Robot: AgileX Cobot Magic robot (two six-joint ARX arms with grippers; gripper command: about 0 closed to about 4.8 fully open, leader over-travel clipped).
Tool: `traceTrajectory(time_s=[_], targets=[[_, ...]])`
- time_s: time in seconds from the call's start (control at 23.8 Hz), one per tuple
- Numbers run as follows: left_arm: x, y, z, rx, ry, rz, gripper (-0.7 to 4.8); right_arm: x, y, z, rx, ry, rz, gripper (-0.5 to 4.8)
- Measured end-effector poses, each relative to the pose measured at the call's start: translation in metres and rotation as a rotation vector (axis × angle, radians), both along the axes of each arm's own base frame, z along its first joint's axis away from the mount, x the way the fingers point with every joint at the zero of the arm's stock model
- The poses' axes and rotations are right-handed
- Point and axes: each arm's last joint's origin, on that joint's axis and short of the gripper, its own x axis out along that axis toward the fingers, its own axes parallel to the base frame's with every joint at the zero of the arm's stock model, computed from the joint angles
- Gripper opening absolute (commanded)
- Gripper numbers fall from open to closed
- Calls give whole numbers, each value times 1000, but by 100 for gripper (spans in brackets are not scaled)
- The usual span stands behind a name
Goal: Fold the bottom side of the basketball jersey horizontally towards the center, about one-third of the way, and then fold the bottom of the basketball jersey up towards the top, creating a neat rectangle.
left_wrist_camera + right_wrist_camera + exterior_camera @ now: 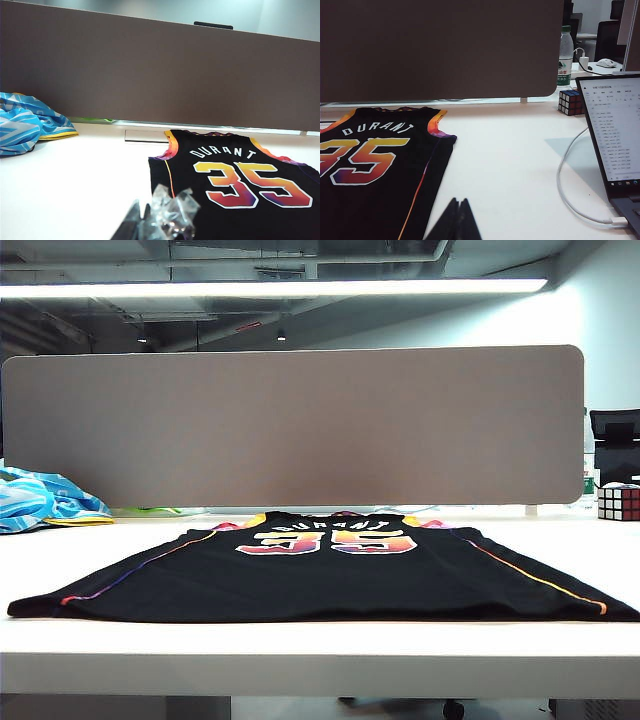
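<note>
Both jaws, left (160,220) and right (457,220), closed beside flat basketball jersey (330,575)

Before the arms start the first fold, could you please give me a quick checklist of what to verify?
1. Basketball jersey spread flat on the white table, number side up: ok.
2. Left gripper shut, holding nothing, off the jersey: ok.
3. Right gripper shut, beside the jersey's edge: ok; open it before grasping.
4. Blue cloth clear of the jersey: ok.
5. Rubik's cube, laptop and white cable off the jersey: ok.
6. Hem free of wrinkles: cannot tell.
</note>
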Motion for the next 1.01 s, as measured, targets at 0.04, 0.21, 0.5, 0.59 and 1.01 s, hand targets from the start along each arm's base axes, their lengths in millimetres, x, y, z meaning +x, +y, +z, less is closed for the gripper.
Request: traceTrajectory(time_s=[0.04, 0.21, 0.5, 0.59, 1.01], targets=[[0, 0, 0, 0, 0, 0, -5, 0, 0, 0, 0, 0, 0, -1], [0, 0, 0, 0, 0, 0, -5, 0, 0, 0, 0, 0, 0, -1], [0, 0, 0, -84, 14, -15, -6, 0, 2, 0, 73, 3, 66, -3], [-1, 0, 4, -212, 74, -34, -6, 1, 4, 0, 120, 23, 155, -4], [37, -2, 37, -258, 397, -28, -6, 29, 4, 45, 201, 286, 148, -4]])
